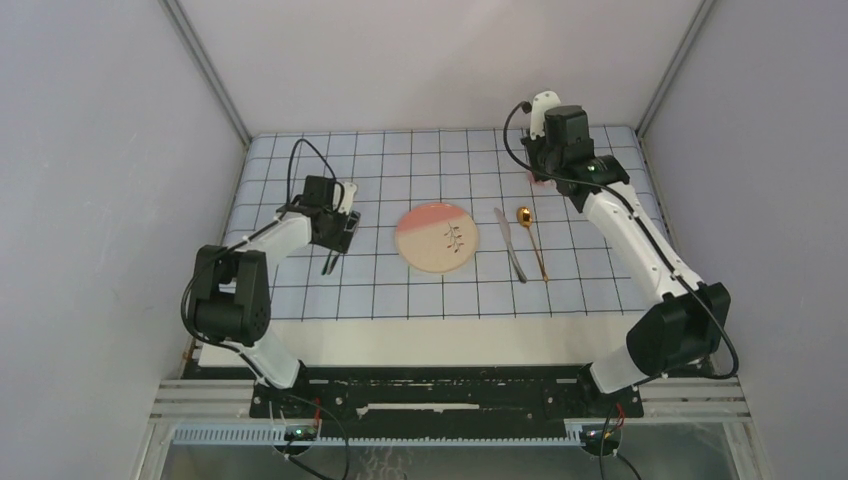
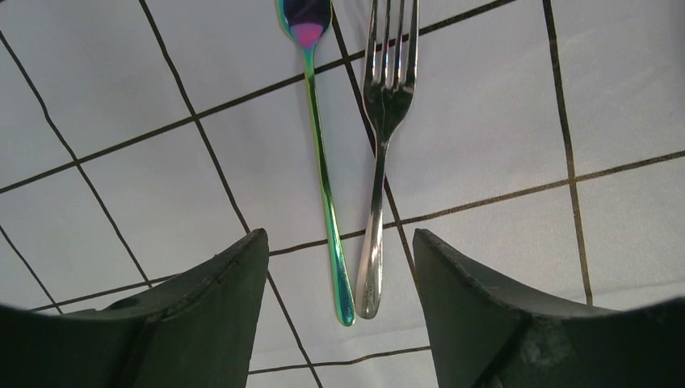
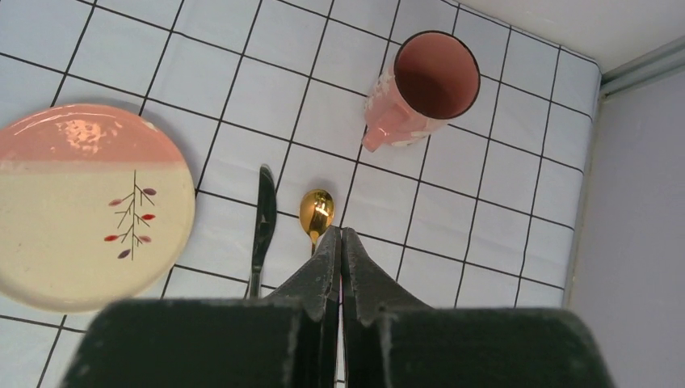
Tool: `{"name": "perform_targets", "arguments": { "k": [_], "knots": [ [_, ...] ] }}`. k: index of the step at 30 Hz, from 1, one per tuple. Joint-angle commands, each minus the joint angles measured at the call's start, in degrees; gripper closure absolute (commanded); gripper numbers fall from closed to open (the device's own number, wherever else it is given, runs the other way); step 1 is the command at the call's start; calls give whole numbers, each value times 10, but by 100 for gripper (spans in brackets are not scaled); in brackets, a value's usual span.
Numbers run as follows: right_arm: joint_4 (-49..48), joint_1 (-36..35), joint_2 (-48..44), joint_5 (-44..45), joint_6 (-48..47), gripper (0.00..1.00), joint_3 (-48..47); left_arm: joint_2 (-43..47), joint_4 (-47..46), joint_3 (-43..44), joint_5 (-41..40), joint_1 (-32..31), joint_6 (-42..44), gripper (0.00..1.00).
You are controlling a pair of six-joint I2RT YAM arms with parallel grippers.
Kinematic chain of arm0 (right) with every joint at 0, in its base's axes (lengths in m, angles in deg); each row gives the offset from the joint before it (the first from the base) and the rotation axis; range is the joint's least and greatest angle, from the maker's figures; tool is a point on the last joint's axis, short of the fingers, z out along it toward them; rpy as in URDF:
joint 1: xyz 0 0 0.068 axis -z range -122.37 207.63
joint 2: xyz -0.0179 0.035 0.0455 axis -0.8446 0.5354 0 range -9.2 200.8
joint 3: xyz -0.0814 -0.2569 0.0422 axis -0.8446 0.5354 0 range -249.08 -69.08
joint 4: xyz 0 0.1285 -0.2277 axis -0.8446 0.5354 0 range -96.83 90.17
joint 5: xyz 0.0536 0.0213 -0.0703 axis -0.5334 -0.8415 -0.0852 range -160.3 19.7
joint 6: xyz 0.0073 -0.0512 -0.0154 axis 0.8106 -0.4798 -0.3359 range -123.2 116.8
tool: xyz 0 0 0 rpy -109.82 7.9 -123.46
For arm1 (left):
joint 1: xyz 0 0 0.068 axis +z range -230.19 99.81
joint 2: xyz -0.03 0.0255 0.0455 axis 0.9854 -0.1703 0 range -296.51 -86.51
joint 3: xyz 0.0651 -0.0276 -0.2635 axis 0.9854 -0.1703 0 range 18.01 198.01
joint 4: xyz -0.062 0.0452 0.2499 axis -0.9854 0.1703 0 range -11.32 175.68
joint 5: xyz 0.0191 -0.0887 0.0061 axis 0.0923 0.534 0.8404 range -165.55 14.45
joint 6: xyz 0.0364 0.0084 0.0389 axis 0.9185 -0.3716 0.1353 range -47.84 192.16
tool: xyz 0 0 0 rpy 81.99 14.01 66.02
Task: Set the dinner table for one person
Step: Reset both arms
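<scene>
On the dinner table (image 1: pixel 420 340) lies a pale-blue gridded cloth (image 1: pixel 400 160). A pink-and-cream plate (image 1: pixel 437 237) (image 3: pixel 89 206) sits at its middle. To the plate's right lie a silver knife (image 1: pixel 510 243) (image 3: pixel 262 218) and a gold spoon (image 1: pixel 530 240) (image 3: pixel 317 212). A pink mug (image 3: pixel 420 89) stands upright beyond them. My right gripper (image 3: pixel 339 232) (image 1: pixel 548 160) hangs shut and empty high above the mug. An iridescent green spoon (image 2: pixel 323 178) and a silver fork (image 2: pixel 380 162) lie side by side left of the plate. My left gripper (image 2: pixel 339 234) (image 1: pixel 338 238) is open over their handle ends.
Grey walls enclose the table on three sides. In the top view the right arm covers most of the mug. The cloth's near edge runs just in front of the plate, with a bare strip of tabletop before the arm bases.
</scene>
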Motion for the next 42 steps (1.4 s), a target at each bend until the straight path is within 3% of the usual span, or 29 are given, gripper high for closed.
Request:
{"name": "perform_targets", "arguments": {
  "k": [1,11,17,21,29,31,34,35,42],
  "knots": [
    [-40,3,-49,14,-13,100,25,-13,-18,54,-14,-15,9,29],
    [-38,7,-64,21,-18,100,30,-20,-2,41,14,-42,-9,30],
    [-45,7,-75,18,-17,100,38,-50,9,65,-30,-49,7,36],
    [-43,8,-81,23,-24,100,40,-52,49,89,-9,-49,-8,54],
    [-50,7,-91,27,-28,100,58,-12,39,66,-19,-50,-7,57],
    [-51,6,-92,31,-26,100,61,-8,37,65,-35,-49,-5,67],
    [-59,6,-97,32,-29,100,70,-5,33,64,-62,-47,0,96],
    [-59,6,-97,30,-29,100,70,-5,33,62,-63,-47,-1,99],
    [-57,6,-104,27,-27,100,72,-13,33,56,-75,-45,3,100]
  ]
}}
